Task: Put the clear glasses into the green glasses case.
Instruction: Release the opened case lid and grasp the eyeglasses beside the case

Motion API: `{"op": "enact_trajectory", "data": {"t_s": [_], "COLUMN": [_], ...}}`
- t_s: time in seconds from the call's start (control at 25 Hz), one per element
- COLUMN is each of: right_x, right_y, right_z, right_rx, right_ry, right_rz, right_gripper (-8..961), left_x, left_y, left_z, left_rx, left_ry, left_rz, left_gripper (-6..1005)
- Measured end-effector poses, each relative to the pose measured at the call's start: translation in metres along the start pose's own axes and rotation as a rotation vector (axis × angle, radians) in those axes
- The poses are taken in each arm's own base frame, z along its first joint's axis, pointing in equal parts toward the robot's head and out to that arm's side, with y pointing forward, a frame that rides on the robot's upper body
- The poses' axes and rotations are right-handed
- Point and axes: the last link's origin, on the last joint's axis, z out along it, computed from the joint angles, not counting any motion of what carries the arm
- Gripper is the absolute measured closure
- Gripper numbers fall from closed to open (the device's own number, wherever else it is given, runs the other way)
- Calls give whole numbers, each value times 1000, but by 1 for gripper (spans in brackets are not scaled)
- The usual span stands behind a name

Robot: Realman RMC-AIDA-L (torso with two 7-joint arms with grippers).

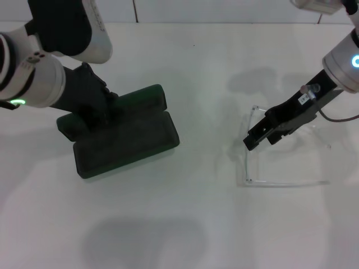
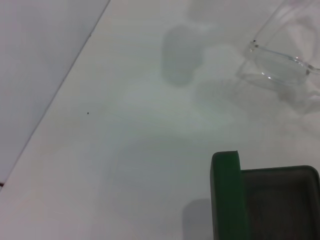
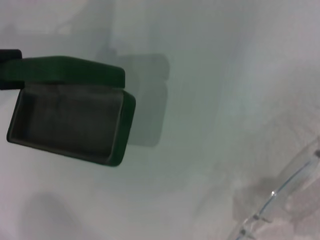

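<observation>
The green glasses case [image 1: 129, 143] is held open above the left centre of the white table, its lid [image 1: 140, 98] on the far side. In the wrist views the case [image 2: 226, 195] [image 3: 70, 120] shows its dark lining with nothing inside. My left gripper [image 1: 92, 115] is at the case's lid, shut on it. The clear glasses [image 1: 248, 165] lie on the table at the right, arms unfolded and pointing right, and also appear as clear glasses [image 2: 280, 65] [image 3: 280, 195] in the wrist views. My right gripper [image 1: 262, 139] stands open just above their front frame, holding nothing.
The white table [image 1: 190, 224] runs to a far edge against a pale wall [image 1: 224, 11]. A bare strip of table separates the case from the glasses. A thin cable [image 1: 336, 117] hangs by the right wrist.
</observation>
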Motion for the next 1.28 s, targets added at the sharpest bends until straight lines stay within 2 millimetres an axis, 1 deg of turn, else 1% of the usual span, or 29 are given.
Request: {"op": "enact_trajectory", "data": {"t_s": [0.16, 0.28, 0.36, 0.72, 1.16, 1.28], "right_x": [-1, -1, -2, -1, 0, -1], "right_y": [-6, -9, -11, -19, -24, -25], "right_z": [9, 15, 18, 22, 28, 28], "right_rx": [-2, -11, -12, -31, -7, -4], "right_ry": [-6, -15, -25, -52, -49, -51], "right_rz": [5, 9, 16, 70, 88, 89], "right_gripper": [263, 307, 307, 307, 427, 445], "left_x": [2, 2, 2, 2, -2, -3], "left_y": [4, 6, 7, 11, 13, 14], "left_z": [3, 5, 6, 8, 9, 10], "left_rx": [-19, -27, -30, -41, -42, -45], "left_ry": [0, -3, -4, -7, -7, -8], "left_rz": [12, 16, 18, 23, 22, 27], "left_gripper": [802, 802, 802, 802, 800, 800]}}
